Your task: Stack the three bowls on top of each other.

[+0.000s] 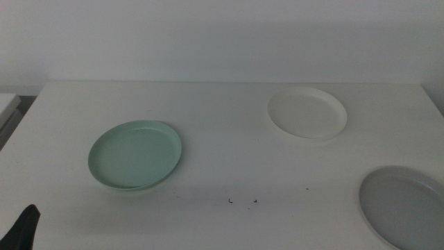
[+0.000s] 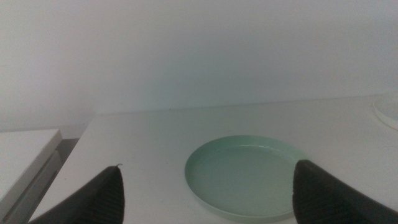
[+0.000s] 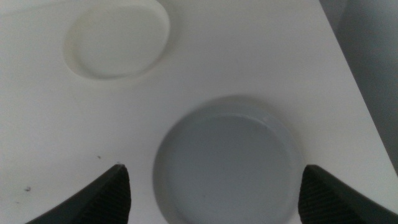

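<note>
Three shallow bowls lie apart on the white table. The mint green bowl [image 1: 135, 154] is at the left, the white bowl [image 1: 307, 113] at the back right, the grey bowl [image 1: 406, 206] at the front right, cut by the picture's edge. My left gripper [image 1: 21, 229] shows only a dark jaw tip at the bottom left corner. In the left wrist view its jaws stand wide open with the green bowl [image 2: 245, 175] ahead of them. My right gripper is out of the middle view. In the right wrist view its open jaws hang above the grey bowl [image 3: 227, 168], with the white bowl [image 3: 118, 40] beyond.
The white table [image 1: 229, 180] carries a few small dark marks [image 1: 243, 201] near its front middle. A lower white surface [image 2: 22, 155] stands beside the table's left edge. The table's right edge [image 3: 348, 68] runs close to the grey bowl.
</note>
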You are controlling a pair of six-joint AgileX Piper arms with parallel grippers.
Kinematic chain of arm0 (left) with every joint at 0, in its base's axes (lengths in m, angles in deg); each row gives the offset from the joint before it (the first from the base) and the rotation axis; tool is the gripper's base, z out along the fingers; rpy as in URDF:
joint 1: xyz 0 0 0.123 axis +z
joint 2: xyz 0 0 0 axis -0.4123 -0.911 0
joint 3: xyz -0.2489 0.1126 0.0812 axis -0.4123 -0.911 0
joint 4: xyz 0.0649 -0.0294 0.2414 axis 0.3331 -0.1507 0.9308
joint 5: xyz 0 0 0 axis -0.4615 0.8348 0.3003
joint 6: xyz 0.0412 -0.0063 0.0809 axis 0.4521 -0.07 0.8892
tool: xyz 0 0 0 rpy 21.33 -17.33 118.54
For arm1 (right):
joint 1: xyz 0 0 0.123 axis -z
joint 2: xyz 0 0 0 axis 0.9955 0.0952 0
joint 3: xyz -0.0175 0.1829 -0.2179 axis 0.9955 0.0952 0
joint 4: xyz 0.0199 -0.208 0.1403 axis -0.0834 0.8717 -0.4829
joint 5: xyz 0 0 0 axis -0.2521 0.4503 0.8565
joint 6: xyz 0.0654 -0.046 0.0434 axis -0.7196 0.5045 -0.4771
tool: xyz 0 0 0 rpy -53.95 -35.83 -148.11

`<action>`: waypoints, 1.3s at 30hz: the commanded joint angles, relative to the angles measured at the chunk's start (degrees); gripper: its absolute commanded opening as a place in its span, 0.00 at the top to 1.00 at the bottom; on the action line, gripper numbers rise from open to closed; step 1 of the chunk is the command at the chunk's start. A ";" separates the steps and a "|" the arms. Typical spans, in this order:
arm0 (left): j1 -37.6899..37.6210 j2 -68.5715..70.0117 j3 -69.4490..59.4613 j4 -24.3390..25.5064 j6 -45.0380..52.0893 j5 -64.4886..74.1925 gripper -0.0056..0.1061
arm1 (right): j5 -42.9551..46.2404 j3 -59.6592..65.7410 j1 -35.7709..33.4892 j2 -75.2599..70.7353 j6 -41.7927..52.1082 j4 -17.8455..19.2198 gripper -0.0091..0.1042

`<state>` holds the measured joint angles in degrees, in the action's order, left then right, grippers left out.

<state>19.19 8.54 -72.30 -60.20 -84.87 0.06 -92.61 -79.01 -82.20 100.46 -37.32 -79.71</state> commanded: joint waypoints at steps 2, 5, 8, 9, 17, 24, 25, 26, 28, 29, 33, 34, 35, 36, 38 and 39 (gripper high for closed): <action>0.00 0.23 -0.02 -0.01 -0.06 -0.70 0.13 | -3.84 -3.08 0.44 4.74 -0.73 2.75 0.14; 0.00 0.23 -0.02 -0.01 -0.06 -0.70 0.13 | -7.02 -6.04 1.24 11.42 -0.73 3.73 0.14; 0.00 0.23 -0.02 -0.01 -0.06 -0.70 0.13 | -6.91 -8.43 4.18 17.43 -0.25 3.16 0.14; 0.00 0.23 -0.02 -0.01 -0.06 -0.70 0.13 | -6.91 -8.91 5.37 19.22 0.28 2.75 0.14; 0.00 0.23 -0.02 -0.01 -0.06 -0.70 0.13 | -7.19 -10.98 15.07 36.41 5.54 -2.38 0.15; 0.00 0.23 -0.02 -0.01 -0.06 -0.70 0.13 | -3.69 -11.07 15.98 48.83 5.54 0.62 0.28; 0.00 0.23 -0.02 -0.01 -0.06 -0.70 0.13 | -2.85 -11.07 15.98 50.43 5.54 0.93 0.29; 0.00 0.23 -0.02 -0.01 -0.06 -0.70 0.13 | -2.09 -11.07 15.98 51.89 5.17 1.21 0.31; 0.00 0.23 -0.02 -0.01 -0.06 -0.70 0.13 | -1.52 -11.12 15.98 54.22 4.89 1.72 0.33; 0.00 0.23 -0.02 -0.01 -0.06 -0.70 0.13 | -1.27 -11.21 15.98 55.35 4.89 1.72 0.34; 0.00 0.23 -0.02 -0.01 -0.06 -0.70 0.13 | -1.04 -11.69 15.98 58.46 4.89 1.72 0.40; 0.00 0.23 -0.02 -0.01 -0.06 -0.70 0.13 | -0.80 -11.67 15.98 59.08 4.89 1.72 0.41; 0.00 0.23 -0.02 -0.01 -0.06 -0.70 0.13 | -0.33 -11.67 15.98 59.41 4.89 1.72 0.43; 0.00 0.23 -0.02 -0.01 -0.06 -0.70 0.13 | -0.17 -11.67 15.98 59.88 4.89 1.72 0.44; 0.00 0.23 -0.02 -0.01 -0.06 -0.70 0.13 | 0.09 -11.67 15.98 60.39 4.89 1.72 0.47; 0.00 0.23 -0.02 -0.01 -0.06 -0.70 0.13 | 0.09 -11.67 15.98 60.53 4.89 1.72 0.49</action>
<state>19.19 8.54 -72.30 -60.20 -84.87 0.06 -92.96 -90.09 -66.70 160.82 -32.38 -78.74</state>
